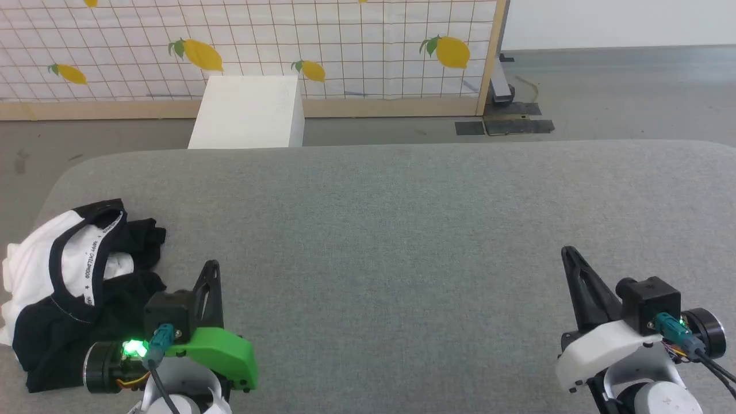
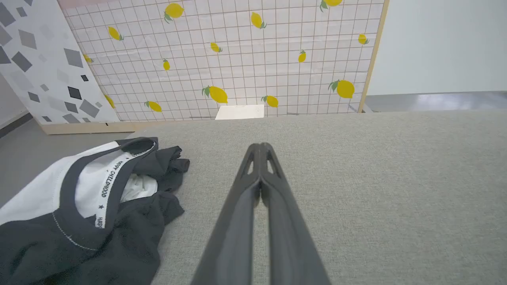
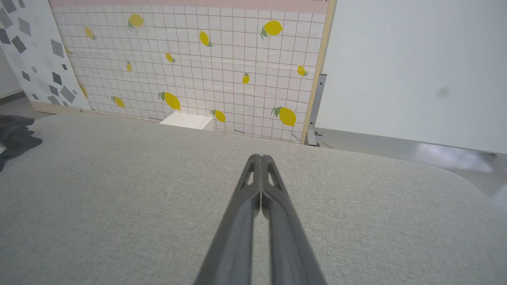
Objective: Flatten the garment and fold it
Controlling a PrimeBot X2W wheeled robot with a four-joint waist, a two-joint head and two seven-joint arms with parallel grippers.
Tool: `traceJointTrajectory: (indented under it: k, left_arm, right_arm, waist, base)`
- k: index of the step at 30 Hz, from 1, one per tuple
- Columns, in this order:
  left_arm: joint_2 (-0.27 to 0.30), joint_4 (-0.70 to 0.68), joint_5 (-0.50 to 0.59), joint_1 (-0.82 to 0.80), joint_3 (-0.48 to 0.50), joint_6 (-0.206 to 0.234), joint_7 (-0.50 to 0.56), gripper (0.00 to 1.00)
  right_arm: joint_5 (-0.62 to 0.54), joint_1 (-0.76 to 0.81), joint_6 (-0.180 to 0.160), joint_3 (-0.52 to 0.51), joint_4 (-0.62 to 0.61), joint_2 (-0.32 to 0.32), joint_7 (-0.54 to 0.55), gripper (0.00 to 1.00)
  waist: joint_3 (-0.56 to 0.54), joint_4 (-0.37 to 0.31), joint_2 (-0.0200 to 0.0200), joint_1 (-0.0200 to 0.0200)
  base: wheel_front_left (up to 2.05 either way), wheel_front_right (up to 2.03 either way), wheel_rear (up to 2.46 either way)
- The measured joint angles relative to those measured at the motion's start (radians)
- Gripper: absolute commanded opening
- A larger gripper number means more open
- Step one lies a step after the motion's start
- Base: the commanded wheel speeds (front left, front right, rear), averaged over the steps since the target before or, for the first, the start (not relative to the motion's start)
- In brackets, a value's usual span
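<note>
grey table (image 1: 402,230) under left claw (image 1: 212,265) and right claw (image 1: 568,250), both closed, empty

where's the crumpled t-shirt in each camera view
Head view: garment crumpled at lower left, beside the left claw.
Left wrist view: lower left, left of that claw.
Right wrist view: a dark bit at the left edge.
Shared landmark: white box before the lemon-print panel.
</note>
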Motion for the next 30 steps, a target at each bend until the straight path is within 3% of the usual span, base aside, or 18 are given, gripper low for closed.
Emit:
traceJointTrajectory:
  k: [23,24,30]
  left_arm:
    - [0.000,0.000,0.000,0.000,0.000,0.000,0.000,0.00]
    - [0.000,0.000,-0.001,0.000,-0.001,0.000,0.000,1.00]
    - [0.000,0.002,-0.007,0.000,-0.005,0.000,-0.002,1.00]
  right_arm:
    - [0.000,0.000,0.000,0.000,0.000,0.000,0.000,0.00]
    - [0.000,0.000,0.000,0.000,0.000,0.000,0.000,1.00]
    - [0.003,0.000,0.000,0.000,0.003,0.000,0.000,1.00]
  waist:
    - [0.000,0.000,0.0000,0.0000]
    - [0.000,0.000,0.0000,0.0000]
    - [0.000,0.000,0.0000,0.0000]
  base:
    - [0.00,0.00,0.00]
    - [0.00,0.00,0.00]
    - [0.00,0.00,0.00]
